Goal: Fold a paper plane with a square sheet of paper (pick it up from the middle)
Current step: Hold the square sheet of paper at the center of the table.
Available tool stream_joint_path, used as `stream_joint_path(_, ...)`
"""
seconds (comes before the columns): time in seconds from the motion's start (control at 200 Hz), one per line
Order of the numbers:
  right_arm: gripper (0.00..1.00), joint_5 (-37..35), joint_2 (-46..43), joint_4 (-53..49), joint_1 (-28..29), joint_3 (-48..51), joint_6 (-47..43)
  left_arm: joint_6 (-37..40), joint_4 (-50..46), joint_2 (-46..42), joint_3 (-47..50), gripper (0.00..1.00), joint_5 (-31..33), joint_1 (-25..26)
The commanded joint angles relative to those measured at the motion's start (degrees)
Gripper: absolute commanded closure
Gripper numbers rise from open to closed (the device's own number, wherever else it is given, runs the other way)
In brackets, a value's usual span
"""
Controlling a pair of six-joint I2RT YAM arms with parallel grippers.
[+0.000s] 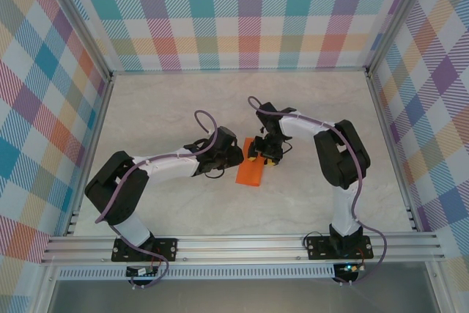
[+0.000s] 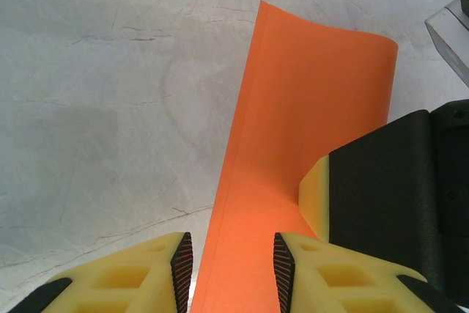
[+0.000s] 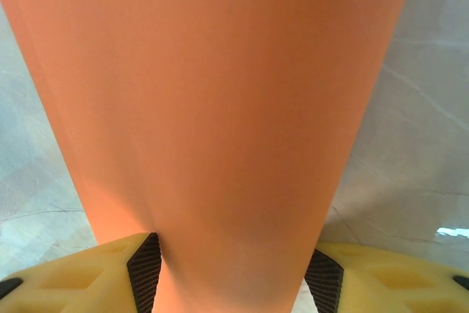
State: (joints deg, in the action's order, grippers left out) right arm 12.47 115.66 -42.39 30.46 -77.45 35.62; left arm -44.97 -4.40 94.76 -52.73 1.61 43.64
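The square sheet of paper is bright orange and lies near the middle of the table, between the two arms. It is folded to a narrow rectangle. In the left wrist view the paper shows a doubled edge along its left side, and its far corner curls up off the surface.

The left gripper reaches in from the left. Its fingers stand apart on either side of the paper's left edge. The right pad is over the paper. A thin strip of table shows between the left pad and the paper, so nothing is clamped.

The right gripper comes down on the paper's far end, and one of its yellow fingers rests on the sheet. Seen from its own wrist, the paper spans the gap from pad to pad. The jaws are well apart. Whether they actually press the paper cannot be told at this close range.
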Motion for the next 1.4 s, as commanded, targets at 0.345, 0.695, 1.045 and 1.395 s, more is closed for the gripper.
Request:
stream_joint_path(0.345, 0.4, -9.48, 11.26, 2.73, 0.55, 2.67, -0.06, 1.12, -0.26, 1.12, 0.34, 0.7, -0.46, 0.45)
stream_joint_path(0.695, 0.38, -9.92, 13.28, 2.95, 0.66, 2.22, -0.11, 1.19, 0.07, 2.0, 0.24, 0.72, -1.33, 0.47)
stream_joint_path(1.045, 0.37, -11.5, 15.02, 2.85, 0.72, 2.1, 1.03, 1.19, 0.58, 2.48, 0.26, 0.73, -2.82, 0.47)
stream_joint_path(1.395, 0.36, -11.41, 16.17, 3.12, 0.95, 1.77, 0.99, 1.16, 1.73, 3.57, 0.27, 0.76, -4.58, 0.41)
